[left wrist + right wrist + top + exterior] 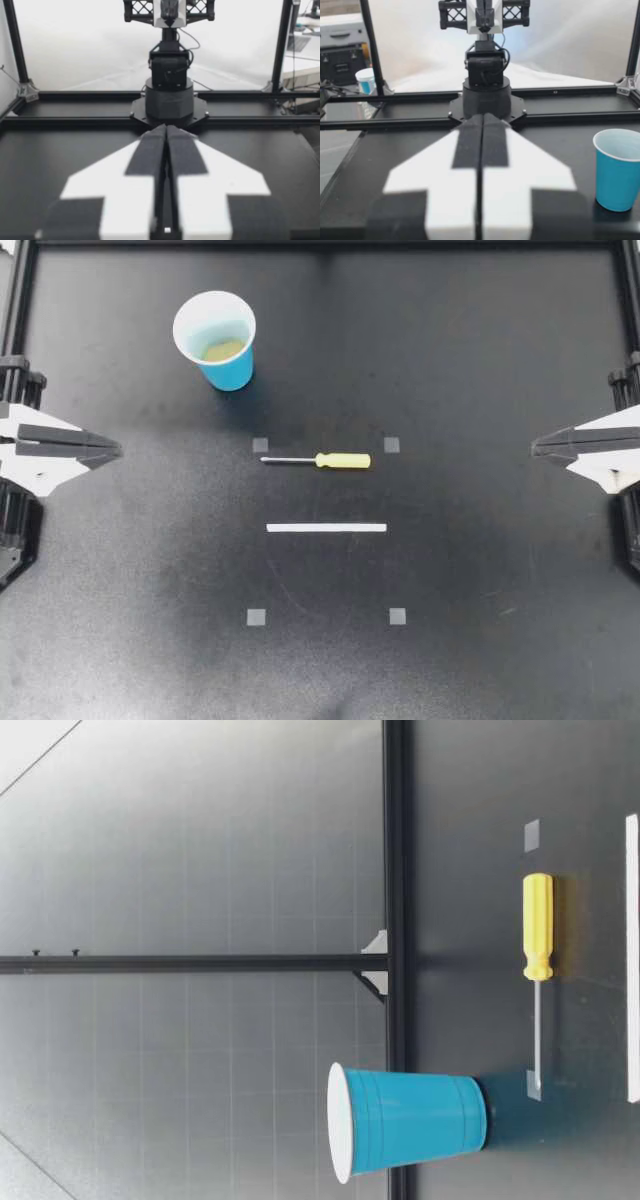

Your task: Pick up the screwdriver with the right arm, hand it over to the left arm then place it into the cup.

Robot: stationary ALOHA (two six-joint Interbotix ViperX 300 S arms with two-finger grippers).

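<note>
Plainly, nothing of the task is done yet: every step is left, from the pick-up through the handover to the drop into the cup.

My left claw [118,449] is parked at its edge of the desk [480,360], fingers pressed together and holding nothing. My left wrist view shows the same, the left claw [165,131] sealed tip to tip and only bare desk ahead of it. The cup [215,338] stands upright ahead of that claw and off toward the far rail, well apart from it, mouth up. The screwdriver [320,460] is not in it.

The screwdriver lies flat about midway between the two claws, touching neither. Its thin shaft points toward the left claw and its yellow handle toward the right one. From table height the screwdriver [537,925] rests nearer that camera than the cup [405,1120], the two near each other but apart.

My right claw [535,447] waits at the opposite edge, likewise closed on nothing. It would have to spread before it could take the handle. In my right wrist view the right claw [482,117] has the cup [619,170] ahead and to one side.

The desk is matt black, lightly scuffed, marked with four small grey squares [260,445] and a white strip [326,528]. A black frame [320,244] edges it. Beyond stand pale grey panels and, past the frame, some blurred equipment.
</note>
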